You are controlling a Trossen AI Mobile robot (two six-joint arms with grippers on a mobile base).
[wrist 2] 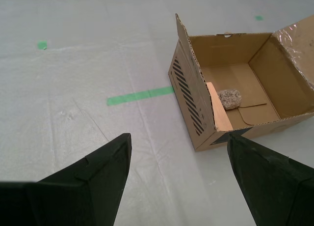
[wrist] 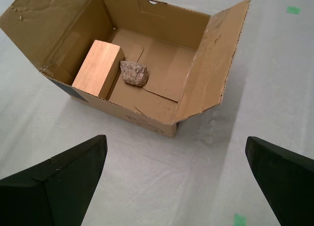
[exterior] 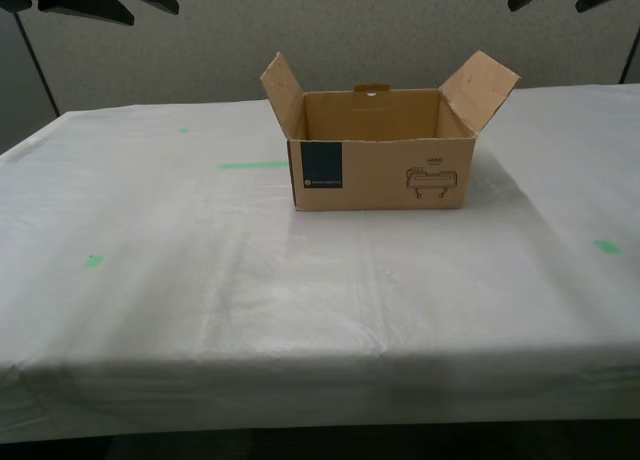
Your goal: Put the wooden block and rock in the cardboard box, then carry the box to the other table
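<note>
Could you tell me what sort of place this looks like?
Probably an indoor test or lab area, not a home: a table draped in a white sheet with green tape marks, a grey partition wall behind it, and a lone cardboard box.

The cardboard box is brown, with a dark blue square label and a black line drawing on its front and black diagonal stripes on one side. Inside, the wooden block is pale tan with fine grain; the rock is speckled beige-grey. The table sheet is white with green tape marks. Both grippers' fingers are black.
</note>
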